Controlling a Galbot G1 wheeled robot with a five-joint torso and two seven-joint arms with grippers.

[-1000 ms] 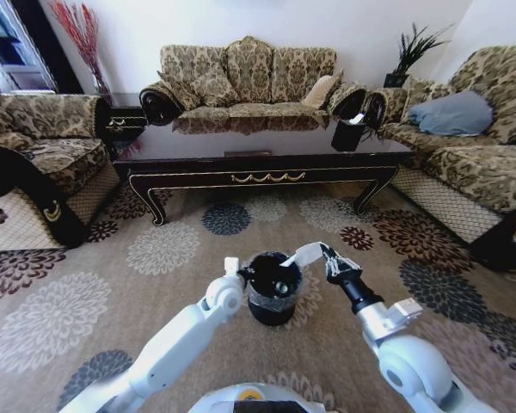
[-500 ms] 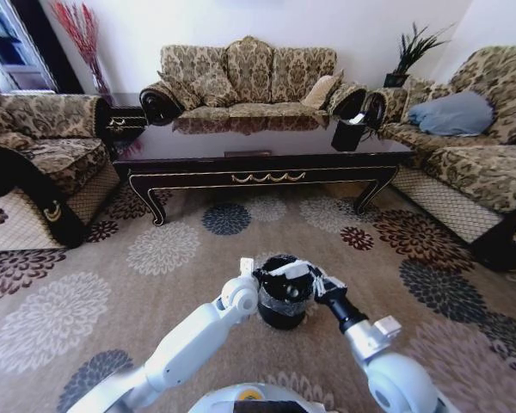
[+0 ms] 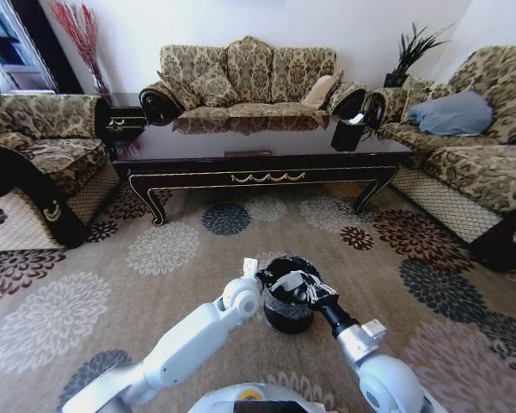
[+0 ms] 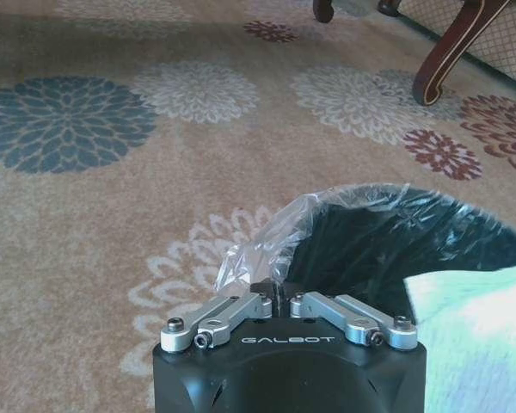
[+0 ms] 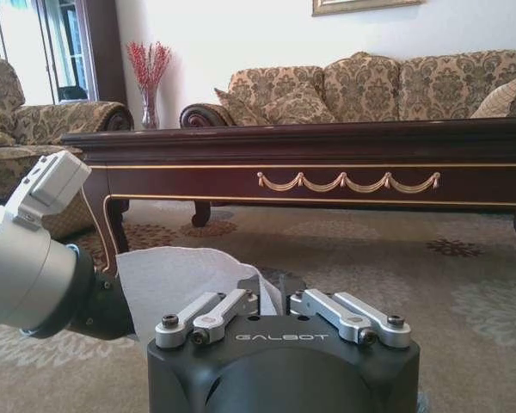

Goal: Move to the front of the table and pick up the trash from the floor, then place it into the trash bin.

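The trash bin (image 3: 288,318), black with a shiny liner, stands on the carpet just in front of me. My left gripper (image 3: 260,277) is at its near-left rim, shut on the liner's clear plastic fold (image 4: 258,249). Over the bin's opening (image 4: 370,249), my right gripper (image 3: 299,286) is opening to let go of the trash, a crumpled white tissue (image 3: 285,280), which also shows beside the rim (image 4: 482,335) and ahead of the right fingers (image 5: 176,275). The long dark table (image 3: 198,178) with gold trim stands farther ahead across the carpet (image 5: 327,142).
Patterned sofas ring the table: one behind it (image 3: 249,77), one at the left (image 3: 34,163), one at the right (image 3: 473,146). A dark side cabinet (image 3: 125,120) sits at the back left. A black box (image 3: 351,133) stands on the table's right end. Floral carpet (image 3: 163,249) surrounds the bin.
My right gripper has swung left with the tissue, from beside the bin to over its opening. The left gripper and the bin have shifted slightly to the right.
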